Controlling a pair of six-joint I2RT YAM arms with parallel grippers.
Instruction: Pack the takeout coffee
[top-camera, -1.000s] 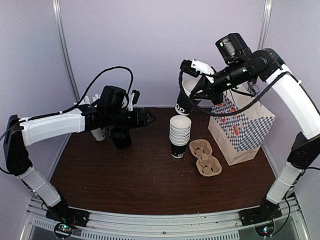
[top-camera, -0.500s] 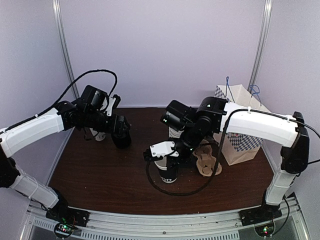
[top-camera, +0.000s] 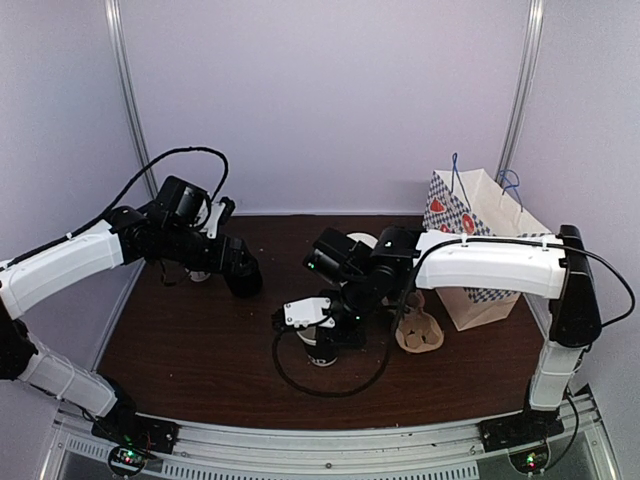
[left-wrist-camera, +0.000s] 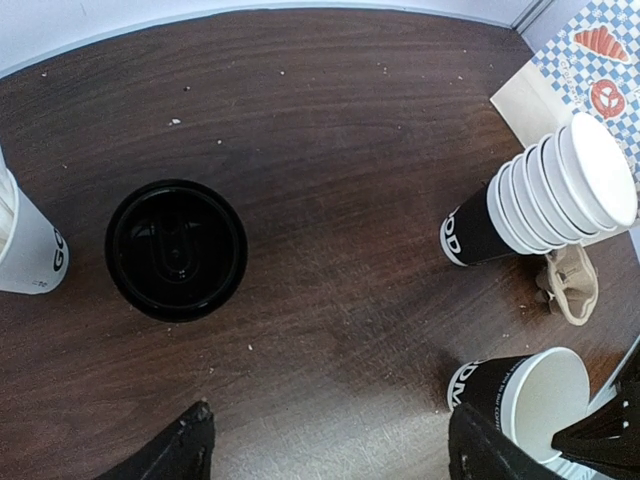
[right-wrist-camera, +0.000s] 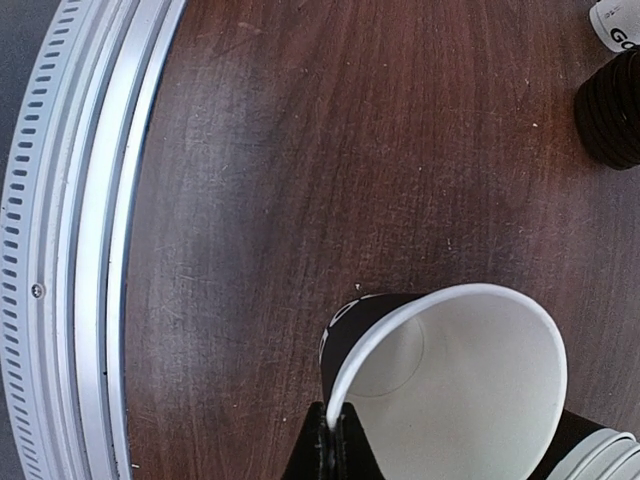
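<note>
The left gripper (left-wrist-camera: 328, 412) hangs released above the table (left-wrist-camera: 330, 110); its two dark fingers (left-wrist-camera: 190, 445) stand wide apart at the bottom edge of the left wrist view, and nothing is between them. A stack of black lids stands at the left centre of that view, seen from above; it is apart from both fingers, with bare wood on its upper, right and lower sides. At the left edge of the frame a white cup of sticks (left-wrist-camera: 25, 240) stands near the lids, not touching them.

The right gripper (right-wrist-camera: 335, 432) is clenched on the rim of a lidless cup (right-wrist-camera: 450, 390); the fingertips pinch the white edge at the bottom of the right wrist view; the cup fills the lower right corner, its black lower part showing behind the rim. Between this cup and the metal rail (right-wrist-camera: 80, 200) along the left of the frame lies a broad strip of bare wood.

In the right of the left wrist view the stack of cups (left-wrist-camera: 545, 195) stands with a wide open stretch of table between it and the lids; the cardboard carrier (left-wrist-camera: 570, 285) lies just below the stack. The checkered paper bag (top-camera: 480, 235) stands at the right of the overhead view, close to the right wall.
</note>
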